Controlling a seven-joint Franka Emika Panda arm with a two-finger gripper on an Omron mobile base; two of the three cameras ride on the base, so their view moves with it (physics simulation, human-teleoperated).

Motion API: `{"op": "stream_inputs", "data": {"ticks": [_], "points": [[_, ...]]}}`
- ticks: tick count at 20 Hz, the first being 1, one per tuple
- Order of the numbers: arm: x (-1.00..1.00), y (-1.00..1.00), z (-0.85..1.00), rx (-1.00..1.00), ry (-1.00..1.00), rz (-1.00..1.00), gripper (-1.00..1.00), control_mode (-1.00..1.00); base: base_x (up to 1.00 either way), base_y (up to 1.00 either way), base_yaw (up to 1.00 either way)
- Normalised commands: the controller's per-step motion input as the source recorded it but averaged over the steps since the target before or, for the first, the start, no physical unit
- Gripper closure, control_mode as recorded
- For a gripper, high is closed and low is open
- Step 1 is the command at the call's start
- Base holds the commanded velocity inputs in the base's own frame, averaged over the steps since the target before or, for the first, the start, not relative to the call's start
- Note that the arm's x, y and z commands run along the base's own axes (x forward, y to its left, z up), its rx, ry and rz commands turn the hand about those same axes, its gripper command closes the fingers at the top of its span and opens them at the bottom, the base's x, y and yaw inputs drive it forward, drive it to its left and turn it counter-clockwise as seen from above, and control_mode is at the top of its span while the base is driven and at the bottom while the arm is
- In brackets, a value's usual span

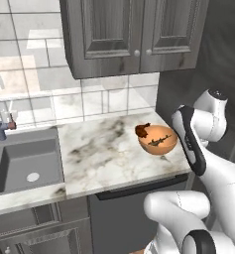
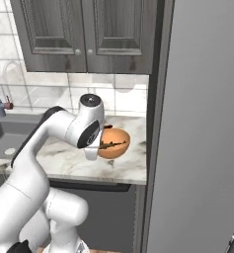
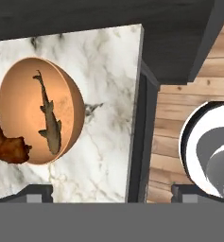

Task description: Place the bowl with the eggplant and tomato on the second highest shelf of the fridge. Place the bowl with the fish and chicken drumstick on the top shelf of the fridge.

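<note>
Orange-brown bowl (image 1: 157,139) sits on the marble counter (image 1: 104,154) near its right end, close to the front right corner, just beside the dark fridge side (image 2: 200,123). Fish (image 3: 49,115) lies flat across the bowl's inside; chicken drumstick (image 3: 7,143) leans over the rim on the side toward the backsplash in the left base view. I read this as the bowl meant for the top shelf.

Gripper (image 3: 111,191): fingers spread wide, nothing between them, both tips just poking up at the bottom of the hand view. My hand looks straight down and hangs over the counter's edge, so the bowl is off to one side, not between the fingers. Wooden floor (image 3: 179,118) and the counter's dark front show under the middle of the view.

Judgement: I'm lining up to grab this bowl by its rim; the hand needs to shift toward the bowl before closing. Fridge door looks shut from the right base view, shelves not visible. Risk: drumstick on the rim could tip out when lifted.
</note>
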Motion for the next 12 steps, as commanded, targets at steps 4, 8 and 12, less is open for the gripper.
{"op": "stream_inputs", "data": {"ticks": [4, 8, 12], "points": [[0.19, -0.01, -0.57, -0.07, 0.13, 0.12, -1.00, -1.00, 0.00, 0.00, 0.00], [0.52, -0.09, -0.33, 0.00, 0.00, 0.00, -1.00, -1.00, 0.00, 0.00, 0.00], [0.13, -0.12, -0.57, 0.00, 0.01, 0.00, -1.00, -1.00, 0.00, 0.00, 0.00]]}}
